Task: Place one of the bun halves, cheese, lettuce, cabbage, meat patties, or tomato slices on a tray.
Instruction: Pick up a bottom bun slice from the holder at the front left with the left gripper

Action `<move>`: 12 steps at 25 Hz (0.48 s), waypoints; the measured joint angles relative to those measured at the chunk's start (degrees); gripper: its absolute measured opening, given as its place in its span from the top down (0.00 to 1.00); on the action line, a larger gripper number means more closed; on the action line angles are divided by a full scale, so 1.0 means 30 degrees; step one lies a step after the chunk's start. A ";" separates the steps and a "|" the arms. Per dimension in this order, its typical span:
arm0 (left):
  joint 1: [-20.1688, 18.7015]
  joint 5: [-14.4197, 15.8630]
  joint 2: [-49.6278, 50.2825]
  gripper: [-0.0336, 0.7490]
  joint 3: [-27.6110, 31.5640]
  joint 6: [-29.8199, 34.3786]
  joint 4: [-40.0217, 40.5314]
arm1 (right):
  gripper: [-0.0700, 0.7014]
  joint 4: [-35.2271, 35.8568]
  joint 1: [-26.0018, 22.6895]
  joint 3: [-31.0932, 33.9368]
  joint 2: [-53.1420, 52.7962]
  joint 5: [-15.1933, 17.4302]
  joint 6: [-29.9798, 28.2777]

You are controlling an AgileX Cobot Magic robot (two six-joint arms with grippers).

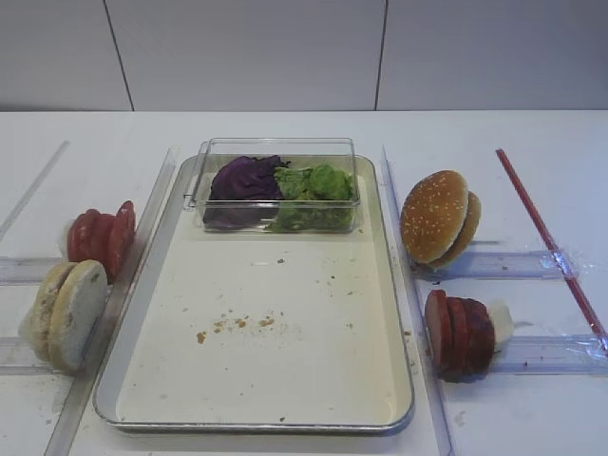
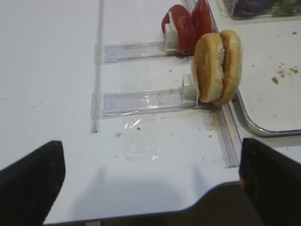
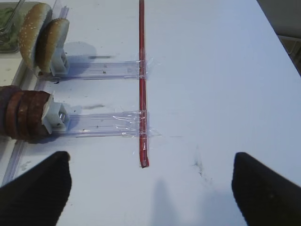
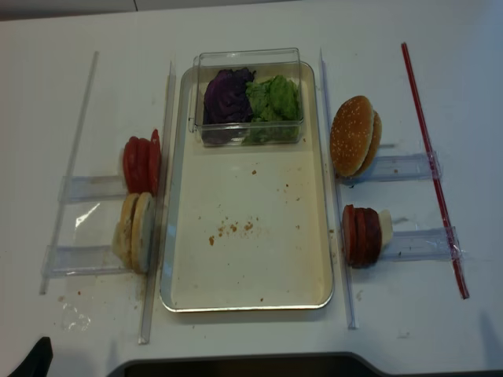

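Note:
The metal tray (image 1: 171, 361) lies mid-table with only crumbs on its bare part. Left of it, pale bun halves (image 1: 68, 312) (image 2: 217, 66) and tomato slices (image 1: 103, 237) (image 2: 186, 28) stand on edge in clear holders. Meat patties (image 1: 458, 334) (image 3: 23, 117) stand to its right. Lettuce (image 1: 313, 185) and purple cabbage (image 1: 245, 179) fill a clear box. No cheese is in view. My left gripper (image 2: 150, 188) hangs open and empty over the table's front edge, short of the bun halves. My right gripper (image 3: 150, 188) is open and empty over bare table, right of the patties.
The clear plastic box (image 1: 275, 185) sits on the tray's far end. A sesame-seeded bun (image 1: 437, 217) stands on a holder at the right. A red strip (image 1: 551, 242) (image 3: 141, 84) is taped across the right holders. Clear rails (image 4: 156, 204) flank the tray.

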 joint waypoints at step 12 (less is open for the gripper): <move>0.0000 0.0127 0.0000 0.07 -0.0269 0.0000 0.0366 | 0.01 0.0000 0.0000 0.0000 0.0000 0.0000 0.0000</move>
